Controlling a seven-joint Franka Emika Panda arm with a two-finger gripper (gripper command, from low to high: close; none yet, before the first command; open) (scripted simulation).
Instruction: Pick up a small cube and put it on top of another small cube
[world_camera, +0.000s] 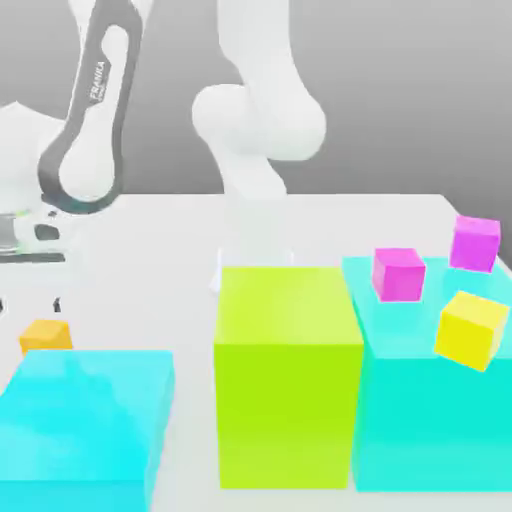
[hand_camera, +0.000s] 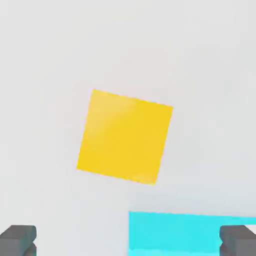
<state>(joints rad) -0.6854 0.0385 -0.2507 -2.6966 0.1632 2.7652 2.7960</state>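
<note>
The small orange cube (world_camera: 45, 335) rests on the white table at the exterior view's left, just behind a big cyan block (world_camera: 85, 420). My gripper (world_camera: 28, 303) hangs right above it, open, its two fingertips apart and clear of the cube. Looking down from the hand, the orange cube (hand_camera: 125, 136) lies turned slightly askew, with the dark fingertips (hand_camera: 17, 240) spread wide on either side and nothing between them. Other small cubes sit on the exterior view's right: a yellow cube (world_camera: 472, 328) and two magenta cubes (world_camera: 398, 273) (world_camera: 474, 243).
A big lime block (world_camera: 288, 375) stands in the middle, and a second big cyan block (world_camera: 400, 420) stands to its right, carrying the yellow cube and both magenta cubes. An edge of the left cyan block (hand_camera: 185, 232) shows close to the orange cube.
</note>
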